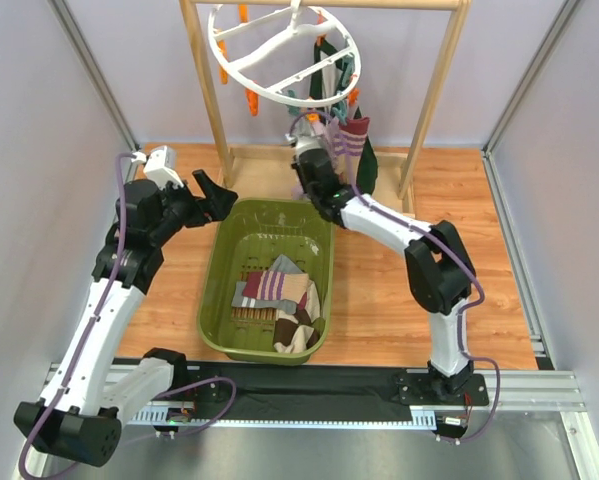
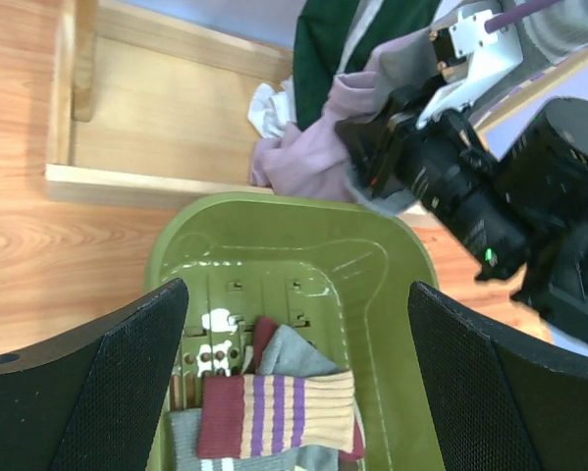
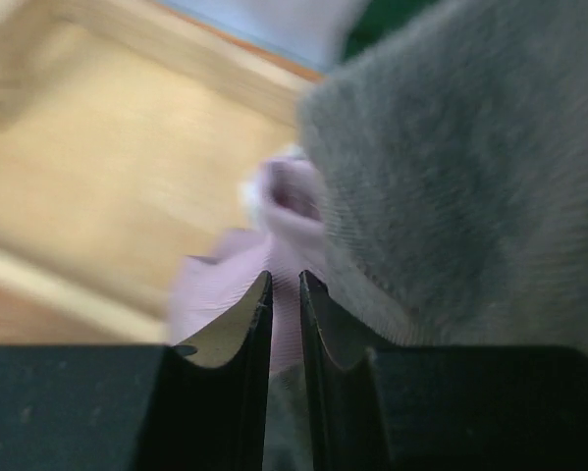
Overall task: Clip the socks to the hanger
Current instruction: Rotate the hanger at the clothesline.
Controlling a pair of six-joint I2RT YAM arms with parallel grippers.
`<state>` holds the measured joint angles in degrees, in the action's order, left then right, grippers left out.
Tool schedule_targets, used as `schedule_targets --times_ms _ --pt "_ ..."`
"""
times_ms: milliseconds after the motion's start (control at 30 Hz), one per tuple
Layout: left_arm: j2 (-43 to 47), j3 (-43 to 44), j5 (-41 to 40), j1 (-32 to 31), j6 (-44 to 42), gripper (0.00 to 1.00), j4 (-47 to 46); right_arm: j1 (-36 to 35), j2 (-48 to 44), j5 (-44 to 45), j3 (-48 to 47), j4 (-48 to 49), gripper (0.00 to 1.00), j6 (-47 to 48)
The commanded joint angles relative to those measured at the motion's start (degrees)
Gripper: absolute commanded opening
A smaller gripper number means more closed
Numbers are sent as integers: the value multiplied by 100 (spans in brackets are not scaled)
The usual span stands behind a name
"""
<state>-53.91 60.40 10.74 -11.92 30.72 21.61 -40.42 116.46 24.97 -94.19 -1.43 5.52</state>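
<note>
Right tool, jaws nearly closed, was in front of the hanging lilac sock, below the hanger. Left tool hung wide open over the basket, where more socks lay. The fabric looked light, limp and stretchy, so the cuff edge seemed the best hold.

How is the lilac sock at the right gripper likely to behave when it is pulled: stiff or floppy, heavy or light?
Probably floppy: the lilac sock bunches in soft, rounded folds and holds no shape of its own. It is likely light too, since it seems to be just thin, soft fabric.
</note>
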Motion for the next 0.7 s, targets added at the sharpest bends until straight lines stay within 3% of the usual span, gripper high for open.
schedule_targets --times_ms 0,100,233,367,533,667 --pt "-66 226 393 15 48 99 -385 886 -572 369 375 468 19 -341" --pt "-321 323 595 14 259 99 -604 1492 -599 -9 463 381 21 -332" --pt "-708 533 771 14 329 97 -955 2230 -564 -1324 446 336 26 -174" --pt "-1199 665 1227 6 347 94 -2000 2968 -336 -2407 -63 -100 41 -288" --pt "-2104 1104 2493 -3 838 92 -3965 3146 -264 -3436 -389 -428 60 -455" --pt "-3072 1719 2407 -91 743 88 -4323 3146 -607 -3762 -161 -402 70 -1008"
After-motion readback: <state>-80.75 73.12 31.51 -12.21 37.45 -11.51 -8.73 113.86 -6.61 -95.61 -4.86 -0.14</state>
